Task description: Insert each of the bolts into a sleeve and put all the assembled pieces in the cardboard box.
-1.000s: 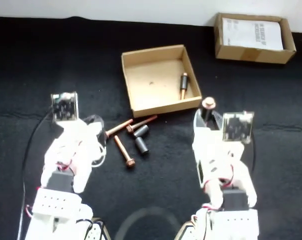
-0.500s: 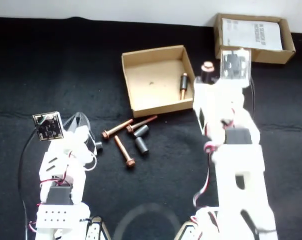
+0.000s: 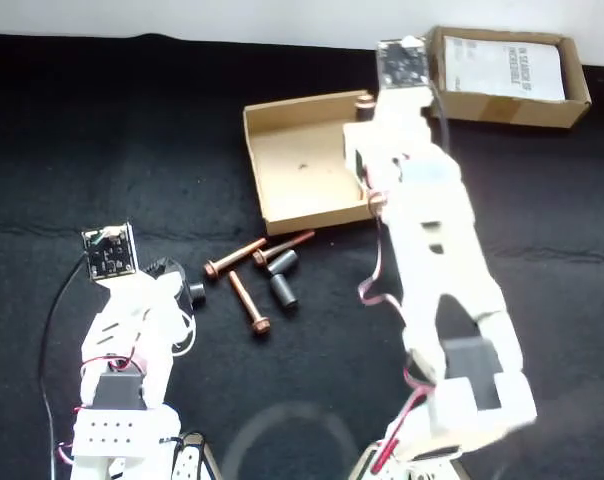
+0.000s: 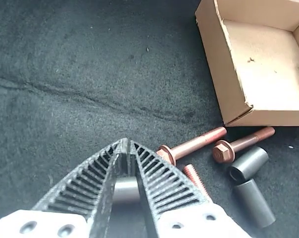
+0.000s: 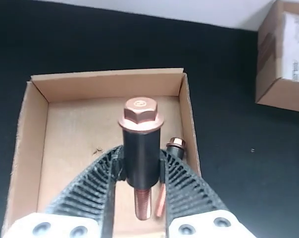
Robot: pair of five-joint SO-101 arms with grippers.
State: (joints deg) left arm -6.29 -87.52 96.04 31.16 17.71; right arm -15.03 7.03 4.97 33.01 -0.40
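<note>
**Bolts (image 3: 234,257) and sleeves (image 3: 282,290) loose on the desk (image 3: 132,130)**

The left gripper (image 4: 125,145) is closed and empty, near them. The right gripper (image 5: 139,153) clamps an assembled piece (image 5: 141,119) above the cardboard box (image 3: 282,165), where a second piece (image 5: 174,145) lies.

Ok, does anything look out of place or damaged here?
Nothing stands out. Loose bolts and sleeves lie beside the cardboard box, awaiting assembly; the right end effector holds an assembled piece above the box.

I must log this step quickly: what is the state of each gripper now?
Left gripper: closed and empty.
Right gripper: closed on a sleeved bolt, above the cardboard box.
</note>
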